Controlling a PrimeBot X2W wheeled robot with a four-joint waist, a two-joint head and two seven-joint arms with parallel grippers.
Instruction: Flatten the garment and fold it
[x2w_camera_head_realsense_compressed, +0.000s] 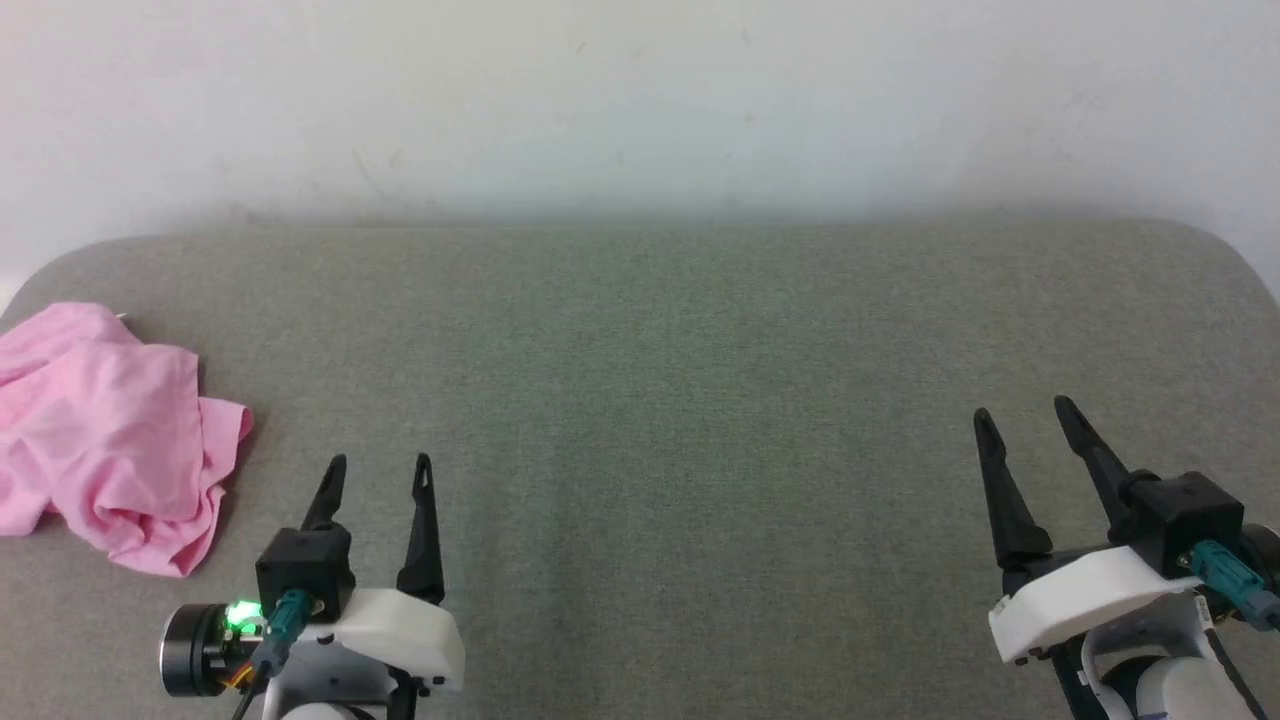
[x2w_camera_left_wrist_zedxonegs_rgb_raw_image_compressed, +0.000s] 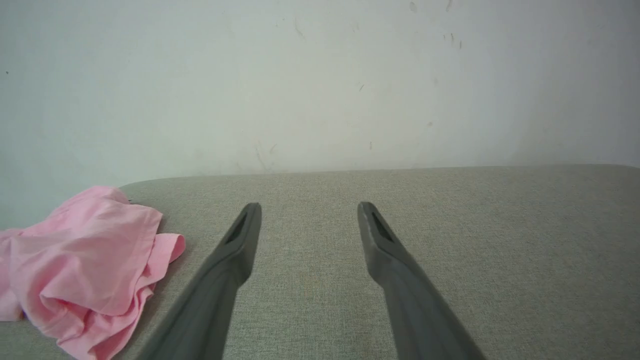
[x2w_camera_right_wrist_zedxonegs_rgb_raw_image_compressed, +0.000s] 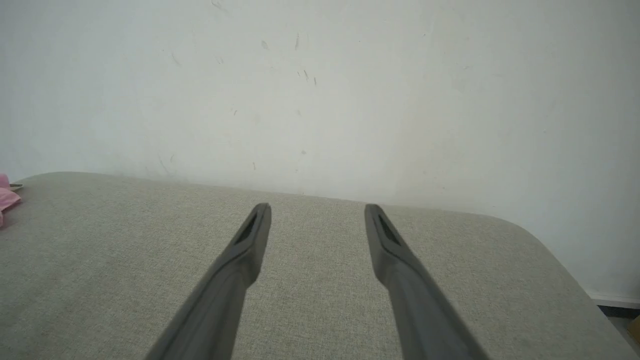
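The garment lies crumpled at the left edge of the desk and is not yet flattened. The left tool hangs over the near-left part of the desk and the right tool over the near-right part. Both are released and hold nothing. I judge that the first reach is in hand. Next, the left tool should go toward the left edge and pinch a hem of the garment.

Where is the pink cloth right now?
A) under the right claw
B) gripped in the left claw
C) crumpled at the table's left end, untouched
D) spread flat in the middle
C: the pink cloth lies bunched at the left end, clear of the open left claw.
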